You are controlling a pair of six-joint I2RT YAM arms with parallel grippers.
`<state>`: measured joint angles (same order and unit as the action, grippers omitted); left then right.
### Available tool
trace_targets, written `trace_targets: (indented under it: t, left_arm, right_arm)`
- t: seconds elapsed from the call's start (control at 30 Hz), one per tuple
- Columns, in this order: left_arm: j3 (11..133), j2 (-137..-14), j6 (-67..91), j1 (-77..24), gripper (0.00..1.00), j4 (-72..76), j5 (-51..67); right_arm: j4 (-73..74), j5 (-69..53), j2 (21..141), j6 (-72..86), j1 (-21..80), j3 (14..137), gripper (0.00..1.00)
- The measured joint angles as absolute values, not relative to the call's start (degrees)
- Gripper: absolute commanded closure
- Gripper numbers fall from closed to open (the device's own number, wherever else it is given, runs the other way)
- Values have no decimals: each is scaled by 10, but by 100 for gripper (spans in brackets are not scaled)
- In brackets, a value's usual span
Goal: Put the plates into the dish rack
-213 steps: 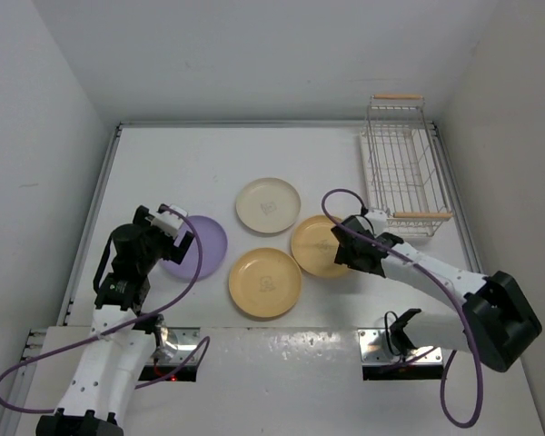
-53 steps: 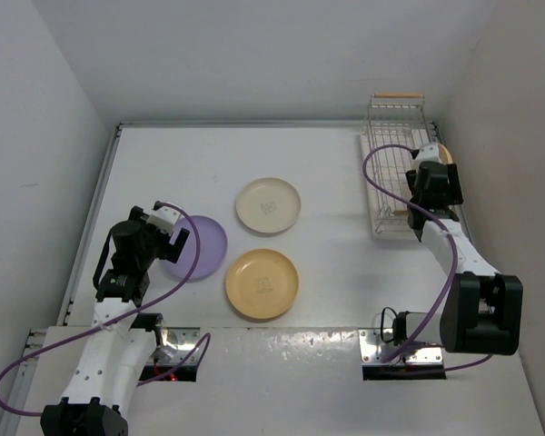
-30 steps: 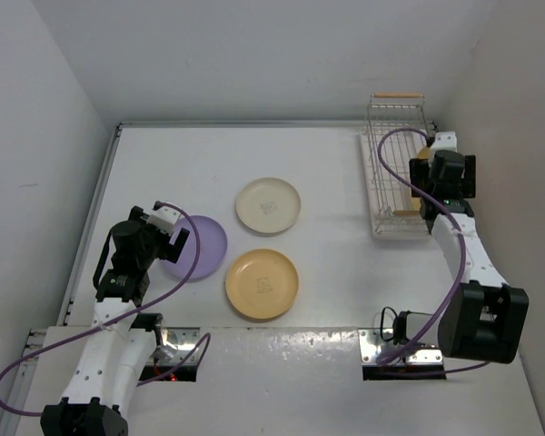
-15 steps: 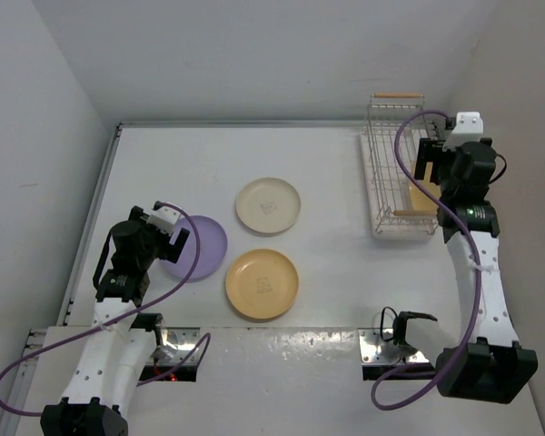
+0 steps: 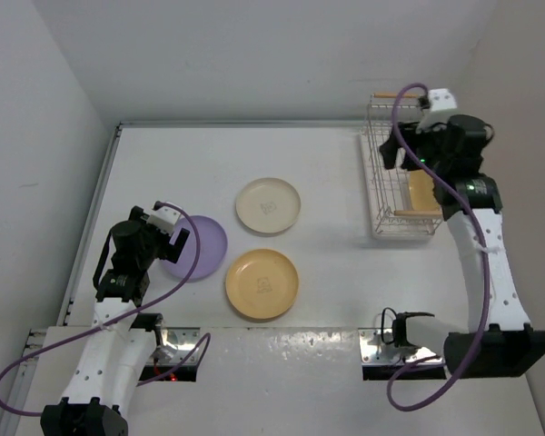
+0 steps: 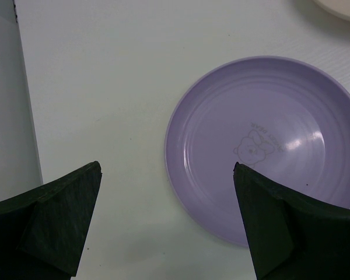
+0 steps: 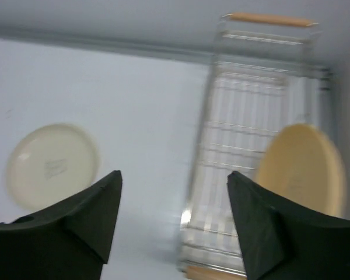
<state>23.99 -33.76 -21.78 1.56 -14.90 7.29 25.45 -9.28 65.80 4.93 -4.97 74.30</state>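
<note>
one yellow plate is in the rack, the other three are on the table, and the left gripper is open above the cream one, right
Not quite. The left gripper is open above the purple plate, not the cream plate; the left wrist view shows it. The rest holds: one yellow plate is in the dish rack, three lie on the table.

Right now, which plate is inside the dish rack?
One yellow-orange plate sits inside the dish rack. The purple plate, cream plate and second yellow-orange plate lie on the table.
</note>
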Motion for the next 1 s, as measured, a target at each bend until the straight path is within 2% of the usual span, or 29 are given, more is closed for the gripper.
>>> trace_targets:
  t: [0.1,0.27,0.5,0.63,0.73,0.83,0.93,0.97,1.0]
  left_arm:
    - [240,-338,-218,16,0,-149,74]
    - [240,-338,-218,16,0,-149,77]
    - [239,-338,-218,16,0,-147,76]
    - [239,-339,-218,20,0,-142,71]
    - [237,-345,-218,24,8,-140,67]
    - [239,-368,-205,26,18,-143,67]
    - [283,-425,-203,30,20,-185,99]
    - [309,-447,-203,31,21,-195,112]
    - [339,-478,-203,32,21,-205,126]
  right_arm:
    - [260,-110,703,76,55,735,23]
    - [227,-119,880,173,191,736,28]
    - [239,-35,1120,276,233,832,38]
    - [238,-13,1192,302,235,881,43]
    - [234,-2,1218,312,238,881,47]
    - [227,3,1242,321,242,881,56]
    - [217,6,1251,329,245,881,73]
    - [214,6,1252,330,246,879,84]
    - [212,4,1253,331,246,876,90]
